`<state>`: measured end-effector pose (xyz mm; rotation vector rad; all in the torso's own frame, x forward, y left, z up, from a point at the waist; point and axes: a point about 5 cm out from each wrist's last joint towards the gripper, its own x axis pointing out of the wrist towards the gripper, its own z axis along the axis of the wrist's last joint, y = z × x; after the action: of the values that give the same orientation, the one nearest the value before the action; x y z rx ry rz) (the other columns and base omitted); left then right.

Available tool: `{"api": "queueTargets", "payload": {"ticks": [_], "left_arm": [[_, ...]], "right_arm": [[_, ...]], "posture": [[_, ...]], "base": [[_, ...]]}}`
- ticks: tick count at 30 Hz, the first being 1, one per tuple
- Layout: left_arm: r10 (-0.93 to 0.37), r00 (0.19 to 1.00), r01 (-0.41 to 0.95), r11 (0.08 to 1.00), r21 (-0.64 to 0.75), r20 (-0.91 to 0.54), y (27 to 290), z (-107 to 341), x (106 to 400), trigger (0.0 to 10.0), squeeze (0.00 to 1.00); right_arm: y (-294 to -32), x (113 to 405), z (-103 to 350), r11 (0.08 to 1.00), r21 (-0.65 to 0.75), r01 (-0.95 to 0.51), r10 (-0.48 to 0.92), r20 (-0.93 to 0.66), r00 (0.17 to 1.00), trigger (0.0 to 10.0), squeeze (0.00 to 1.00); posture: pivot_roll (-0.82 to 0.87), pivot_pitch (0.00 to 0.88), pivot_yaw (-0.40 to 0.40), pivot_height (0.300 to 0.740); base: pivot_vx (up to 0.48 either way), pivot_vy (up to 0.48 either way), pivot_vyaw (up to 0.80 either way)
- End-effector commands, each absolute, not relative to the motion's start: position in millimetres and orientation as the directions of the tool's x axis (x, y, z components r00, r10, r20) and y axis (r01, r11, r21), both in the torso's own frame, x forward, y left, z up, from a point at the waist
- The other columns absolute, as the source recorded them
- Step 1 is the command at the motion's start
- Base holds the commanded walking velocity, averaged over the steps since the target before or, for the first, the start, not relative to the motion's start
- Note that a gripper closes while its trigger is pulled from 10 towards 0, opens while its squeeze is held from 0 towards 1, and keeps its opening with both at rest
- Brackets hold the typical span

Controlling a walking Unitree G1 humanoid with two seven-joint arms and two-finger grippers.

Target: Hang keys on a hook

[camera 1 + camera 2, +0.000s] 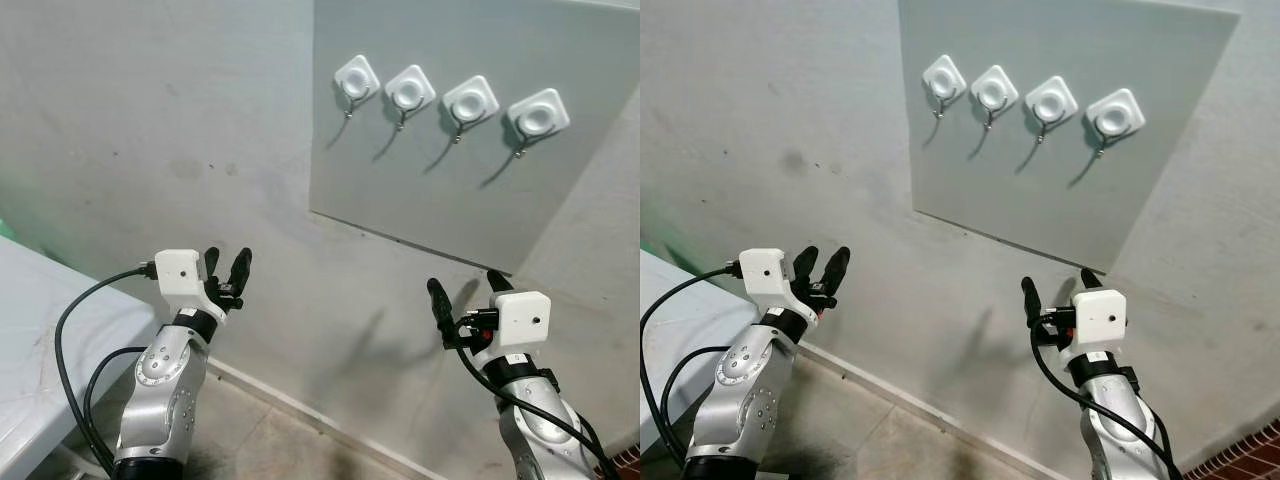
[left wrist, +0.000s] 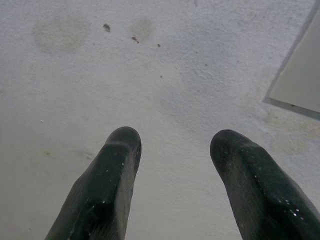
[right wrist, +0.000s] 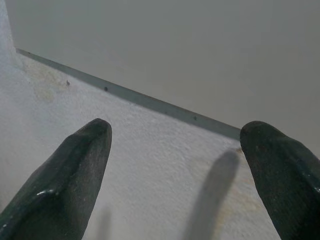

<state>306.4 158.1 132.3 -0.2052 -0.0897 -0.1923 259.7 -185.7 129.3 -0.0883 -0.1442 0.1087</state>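
Note:
A grey board (image 1: 430,190) hangs on the wall with several white square hooks in a row, from the leftmost hook (image 1: 356,78) to the rightmost hook (image 1: 538,115); each has a small metal prong below. All hooks are bare and I see no keys. My left gripper (image 1: 226,266) is raised at the lower left, open and empty, pointing at the bare wall (image 2: 165,90). My right gripper (image 1: 466,285) is raised at the lower right, open and empty, just below the board's lower edge (image 3: 150,102).
A pale table (image 1: 40,330) stands at the left beside my left arm. The wall meets a tiled floor (image 1: 270,440) at a skirting line below. Red brickwork (image 1: 1240,462) shows at the lower right corner.

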Motion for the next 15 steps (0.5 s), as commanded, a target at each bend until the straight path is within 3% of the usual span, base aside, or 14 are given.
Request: {"api": "queueTargets", "payload": {"ticks": [1, 15], "left_arm": [[-0.181, 0.977, 0.199, 0.963, -0.18, 0.111, 157.8, 134.3, 308.8, 10.0, 0.0], [-0.183, 0.976, 0.202, 0.962, -0.185, 0.115, 156.3, 133.8, 307.7, 10.0, 0.0]], "right_arm": [[-189.3, 260.6, 130.3, 0.991, -0.095, -0.094, 0.107, 0.136, 0.985, 10.0, 0.0], [-193.0, 256.4, 131.3, 0.992, -0.101, -0.081, 0.095, 0.139, 0.986, 10.0, 0.0]], "posture": [[-0.04, 0.0, -0.021, 0.74], [-0.05, 0.0, -0.023, 0.74]], "base": [[0.0, 0.0, 0.8], [0.0, 0.0, 0.8]]}}
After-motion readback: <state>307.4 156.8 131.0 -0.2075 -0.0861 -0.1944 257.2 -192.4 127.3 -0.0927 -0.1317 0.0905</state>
